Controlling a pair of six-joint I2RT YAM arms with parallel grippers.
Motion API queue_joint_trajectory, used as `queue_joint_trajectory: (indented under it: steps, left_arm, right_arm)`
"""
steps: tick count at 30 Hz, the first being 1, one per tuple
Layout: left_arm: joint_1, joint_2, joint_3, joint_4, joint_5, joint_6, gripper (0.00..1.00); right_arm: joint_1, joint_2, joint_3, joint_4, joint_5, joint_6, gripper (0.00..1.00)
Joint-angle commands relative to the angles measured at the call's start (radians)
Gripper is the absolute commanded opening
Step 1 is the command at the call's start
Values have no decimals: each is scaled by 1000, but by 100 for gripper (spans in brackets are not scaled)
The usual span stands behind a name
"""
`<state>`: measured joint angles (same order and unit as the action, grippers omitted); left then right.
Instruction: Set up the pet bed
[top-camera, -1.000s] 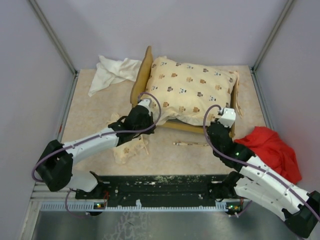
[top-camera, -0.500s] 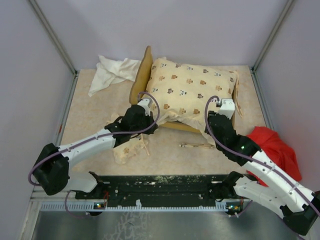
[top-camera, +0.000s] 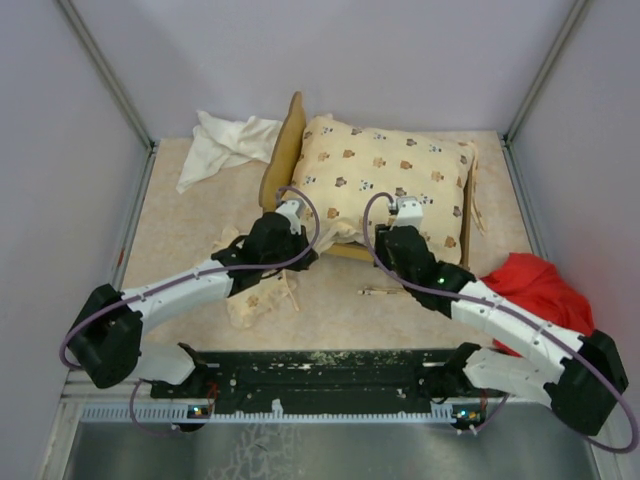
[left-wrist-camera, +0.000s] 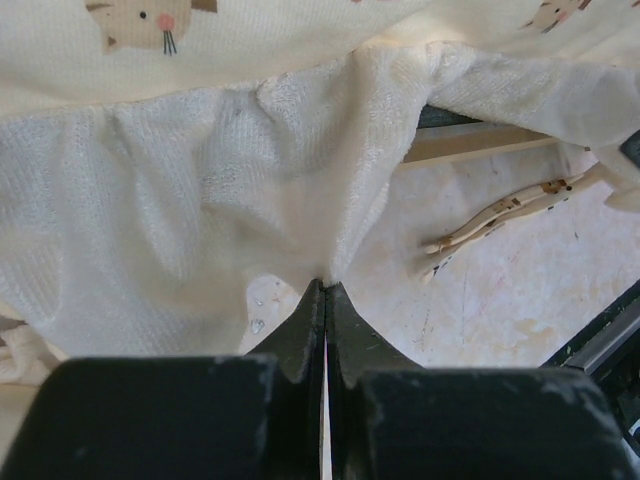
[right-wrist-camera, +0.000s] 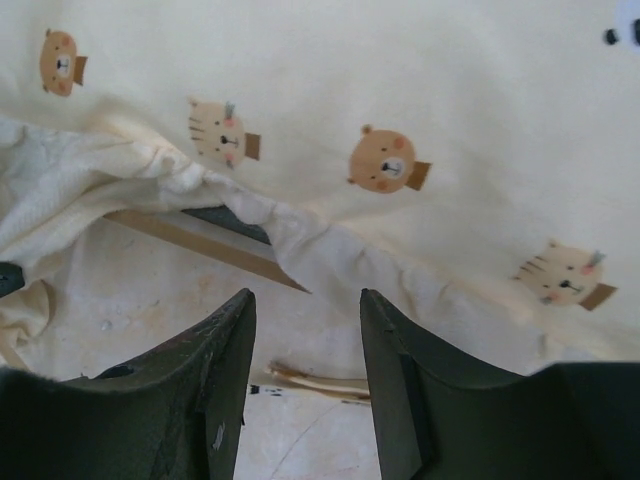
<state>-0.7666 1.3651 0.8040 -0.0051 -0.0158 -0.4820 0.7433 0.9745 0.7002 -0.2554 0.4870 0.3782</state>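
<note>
Cushion: the cushion (top-camera: 385, 175) lies on the bed frame (top-camera: 352, 251) toward 12 o'clock on the table (top-camera: 180, 230), its near hem drooping over the frame's near rail.
Long axis: it runs 9 to 3 o'clock in the top view, with the headboard (top-camera: 284, 150) at the 9 o'clock end.
Left gripper: the left gripper (left-wrist-camera: 323, 288) is clenched on the cushion's near-left corner, with white underside fabric bunched in the jaws.
Right gripper: the right gripper (right-wrist-camera: 305, 305) is released, jaws apart and grasping nothing.
Deciding relation: the hem lies at 12 o'clock from the right jaws, just beyond the tips; contact cannot be told.
Nearer arm: the right one is likely nearer for the unheld near edge.
Small pillow: the small pillow (top-camera: 255, 298) lies off the bed on the table, at 8 o'clock from the left gripper.
</note>
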Motion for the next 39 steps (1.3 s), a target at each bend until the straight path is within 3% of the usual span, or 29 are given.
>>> queue_joint_trajectory:
  steps: [1,6,15,21,23,26,32,39]
  left_arm:
    - [7,-7,-11,43,19,-14,0]
    - [9,-9,-22,65,18,-28,0]
    - [16,-12,-36,74,17,-33,0]
    - [26,-12,-52,95,16,-54,0]
    - [27,-12,-54,94,21,-52,0]
    - [28,-15,-61,96,6,-46,0]
    - [30,14,-71,104,-60,-20,0]
    - [30,34,-70,85,-91,-16,0]
  right_arm:
    - [62,67,10,159,72,-3,47]
    - [62,141,-27,244,167,-87,48]
    - [62,210,-43,293,108,-130,45]
    - [62,268,-52,296,139,-145,32]
    - [62,267,-50,296,135,-162,23]
    - [62,231,-20,260,142,-199,0]
    - [27,53,16,180,70,-219,0]
    - [-22,-40,53,123,-35,-204,0]
